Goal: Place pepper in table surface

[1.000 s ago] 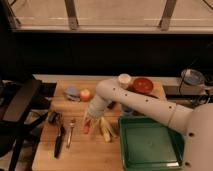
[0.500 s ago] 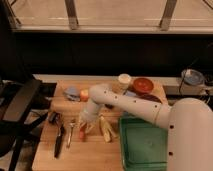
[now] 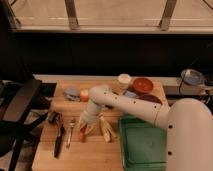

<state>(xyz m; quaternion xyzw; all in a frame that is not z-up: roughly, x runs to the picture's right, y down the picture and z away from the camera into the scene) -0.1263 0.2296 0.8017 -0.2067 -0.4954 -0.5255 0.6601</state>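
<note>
The pepper [image 3: 81, 135], small and red-orange, is at the tip of my gripper [image 3: 85, 126], low over or touching the light-brown wooden table surface [image 3: 85, 157]. It lies just right of the fork [image 3: 70, 132]. My white arm reaches in from the lower right across the table, and its wrist covers the upper part of the pepper. Whether the pepper rests on the wood cannot be told.
A green tray [image 3: 147, 145] stands at the right front. A yellow peeled item [image 3: 106, 129] lies right of the gripper and a black tool [image 3: 59, 137] left of the fork. An orange fruit [image 3: 85, 95], blue item [image 3: 71, 92], white cup [image 3: 124, 80] and red bowl [image 3: 143, 85] are at the back.
My gripper has moved left and down with the pepper, staying beside the fork. The other items have not moved.
</note>
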